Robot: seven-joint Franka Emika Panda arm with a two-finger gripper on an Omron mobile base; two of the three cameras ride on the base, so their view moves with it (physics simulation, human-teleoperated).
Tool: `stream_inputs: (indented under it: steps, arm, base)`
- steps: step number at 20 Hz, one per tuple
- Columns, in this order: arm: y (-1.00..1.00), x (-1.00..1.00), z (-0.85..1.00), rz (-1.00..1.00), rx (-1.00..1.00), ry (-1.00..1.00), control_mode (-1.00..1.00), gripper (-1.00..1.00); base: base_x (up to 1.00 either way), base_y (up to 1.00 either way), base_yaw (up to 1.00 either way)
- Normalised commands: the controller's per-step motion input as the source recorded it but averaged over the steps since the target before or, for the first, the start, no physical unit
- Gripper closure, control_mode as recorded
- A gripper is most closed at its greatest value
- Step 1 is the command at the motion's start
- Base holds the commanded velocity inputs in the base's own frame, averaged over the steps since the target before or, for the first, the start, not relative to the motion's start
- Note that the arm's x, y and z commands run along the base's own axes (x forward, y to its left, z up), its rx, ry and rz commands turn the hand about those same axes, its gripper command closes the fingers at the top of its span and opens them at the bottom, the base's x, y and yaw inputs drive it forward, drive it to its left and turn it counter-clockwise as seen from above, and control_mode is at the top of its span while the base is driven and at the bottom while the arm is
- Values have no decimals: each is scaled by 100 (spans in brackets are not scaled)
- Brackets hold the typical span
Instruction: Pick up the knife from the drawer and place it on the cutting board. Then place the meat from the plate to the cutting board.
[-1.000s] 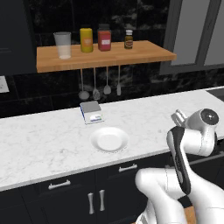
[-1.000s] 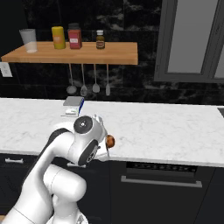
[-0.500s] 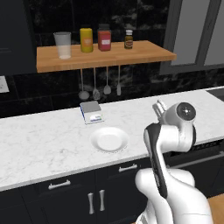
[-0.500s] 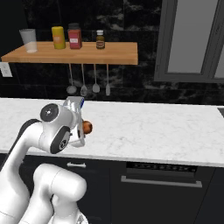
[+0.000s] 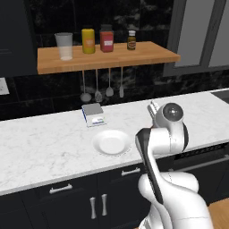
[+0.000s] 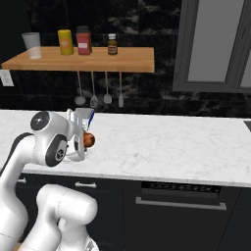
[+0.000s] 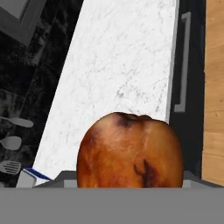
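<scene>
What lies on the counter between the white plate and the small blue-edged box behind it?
Nothing: in the left base view a short stretch of bare marble counter separates the plate from the box.

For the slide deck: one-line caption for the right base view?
Gripper carrying the meat above the marble counter, wall shelf behind.

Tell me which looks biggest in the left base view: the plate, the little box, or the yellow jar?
Largest to smallest as they look there:
1. plate
2. little box
3. yellow jar
The jar stands farther back on the shelf, so it could look smaller than it is.
</scene>
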Motion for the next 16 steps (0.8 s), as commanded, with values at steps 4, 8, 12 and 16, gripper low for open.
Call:
stream_inputs:
  steps: [4,8,12,16]
  arm:
    - [0,0,0,0,0,0,100,100]
    - [0,0,0,0,0,0,100,100]
    - [0,0,0,0,0,0,100,100]
    - [0,0,0,0,0,0,100,100]
  base:
    - [-42,-100,-10]
    - [-32,-100,-10]
    - [-8,-100,-11]
    - [0,-100,-9]
